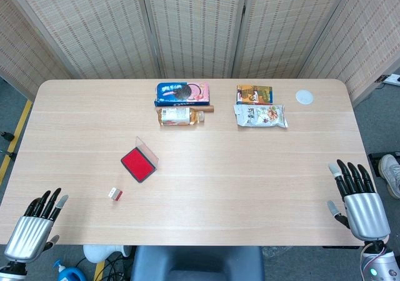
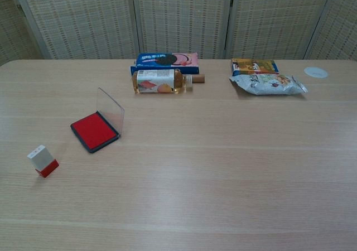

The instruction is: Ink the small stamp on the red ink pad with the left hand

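The small stamp (image 1: 115, 193) (image 2: 43, 160) is a white block with a red base, lying on the table near its front left. Just beyond it to the right lies the red ink pad (image 1: 137, 165) (image 2: 93, 131) in a dark tray, its clear lid (image 1: 148, 150) (image 2: 110, 110) standing open. My left hand (image 1: 36, 226) hovers at the table's front left corner, fingers spread, holding nothing, well left of the stamp. At the front right edge, my right hand (image 1: 359, 198) is likewise open and empty. Neither hand shows in the chest view.
Along the far side lie a blue and pink biscuit box (image 1: 182, 93) (image 2: 165, 61), a bottle on its side (image 1: 180, 115) (image 2: 162, 81), an orange snack box (image 1: 254, 93) (image 2: 254, 66), a white snack bag (image 1: 260, 115) (image 2: 268, 84) and a small white disc (image 1: 304, 96) (image 2: 316, 72).
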Robot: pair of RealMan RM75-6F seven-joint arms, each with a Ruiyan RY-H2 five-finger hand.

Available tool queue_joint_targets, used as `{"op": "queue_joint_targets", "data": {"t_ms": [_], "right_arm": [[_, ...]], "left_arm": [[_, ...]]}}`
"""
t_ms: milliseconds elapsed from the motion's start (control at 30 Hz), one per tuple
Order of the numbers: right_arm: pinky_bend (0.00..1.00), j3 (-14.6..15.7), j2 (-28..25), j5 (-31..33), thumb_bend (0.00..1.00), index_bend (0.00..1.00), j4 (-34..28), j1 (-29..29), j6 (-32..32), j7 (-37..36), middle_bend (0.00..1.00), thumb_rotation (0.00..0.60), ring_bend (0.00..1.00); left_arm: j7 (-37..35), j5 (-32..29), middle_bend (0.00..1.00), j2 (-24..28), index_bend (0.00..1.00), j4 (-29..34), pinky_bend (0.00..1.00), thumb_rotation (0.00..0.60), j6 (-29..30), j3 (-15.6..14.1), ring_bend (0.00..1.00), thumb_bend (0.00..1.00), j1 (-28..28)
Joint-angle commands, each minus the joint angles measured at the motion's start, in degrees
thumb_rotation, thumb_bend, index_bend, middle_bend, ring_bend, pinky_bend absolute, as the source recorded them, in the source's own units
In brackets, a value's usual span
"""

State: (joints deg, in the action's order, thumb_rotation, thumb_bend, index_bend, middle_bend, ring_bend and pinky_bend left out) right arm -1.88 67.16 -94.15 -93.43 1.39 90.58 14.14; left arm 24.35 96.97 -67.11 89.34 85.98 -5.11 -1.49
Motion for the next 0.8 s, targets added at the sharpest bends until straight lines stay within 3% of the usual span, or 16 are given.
{"op": "queue_joint_targets", "data": {"t_ms": [33, 333, 400, 433, 500, 533, 600, 667, 800], "right_arm": [[0.0, 0.0, 0.0, 0.2, 0.29, 0.0, 0.0, 0.1, -0.2, -0.1, 0.0, 0.6, 0.0], [0.0, 0.0, -0.8, -0.2, 0.29, 0.0, 0.0, -0.5, 1.2, -1.8, 0.0, 0.6, 0.0], [0.0, -0.1, -0.9, -0.4, 0.29, 0.0, 0.0, -0.7, 2.0, -2.3, 0.0, 0.6, 0.0], [0.0, -0.2, -0.9, -0.4, 0.29, 0.0, 0.1, -0.8, 2.2, -2.4, 0.0, 0.6, 0.0], [0.0, -0.3, -0.9, -0.4, 0.29, 0.0, 0.1, -0.9, 2.5, -2.3, 0.0, 0.6, 0.0], [0.0, -0.3, -0.8, -0.3, 0.29, 0.0, 0.0, -0.9, 2.5, -2.3, 0.0, 0.6, 0.0], [0.0, -0.3, -0.6, -0.3, 0.29, 0.0, -0.1, -0.8, 2.4, -2.1, 0.0, 0.6, 0.0], [0.0, -0.3, -0.5, -0.4, 0.29, 0.0, 0.0, -0.6, 1.9, -1.7, 0.0, 0.6, 0.0], [0.0, -0.2, -0.5, 0.0, 0.29, 0.0, 0.1, 0.2, 0.1, -1.1, 0.0, 0.6, 0.0]], "left_arm": [[0.0, 0.1, 0.0, -0.1, 0.0, -0.1, 0.21, 0.6, 0.0, 0.0, 0.0, 0.07, 0.0], [0.5, -0.1, 0.0, -0.3, 0.0, 0.8, 0.21, 0.6, -1.8, -0.1, 0.0, 0.07, -0.8], [0.2, 0.9, 0.06, 0.0, 0.0, 1.1, 0.21, 0.6, -2.4, -0.2, 0.0, 0.07, -1.7], [-0.1, 1.5, 0.16, 0.3, 0.0, 1.1, 0.21, 0.6, -2.5, -0.1, 0.01, 0.07, -2.1], [-0.8, 2.9, 0.46, 0.7, 0.0, 0.9, 0.22, 0.6, -1.9, 0.3, 0.16, 0.07, -2.8], [-1.4, 3.4, 0.65, 0.9, 0.0, 0.9, 0.26, 0.6, -1.5, 0.5, 0.32, 0.07, -3.1], [-3.1, 5.0, 0.89, 1.7, 0.05, 1.0, 0.37, 0.6, -1.3, 0.4, 0.54, 0.07, -4.0], [-5.5, 6.1, 0.98, 2.4, 0.15, 1.1, 0.48, 0.6, -1.9, 0.3, 0.68, 0.07, -5.1], [-13.0, 6.6, 1.0, 4.4, 0.29, 2.1, 0.65, 0.6, -5.8, 0.2, 0.84, 0.08, -8.8]]}}
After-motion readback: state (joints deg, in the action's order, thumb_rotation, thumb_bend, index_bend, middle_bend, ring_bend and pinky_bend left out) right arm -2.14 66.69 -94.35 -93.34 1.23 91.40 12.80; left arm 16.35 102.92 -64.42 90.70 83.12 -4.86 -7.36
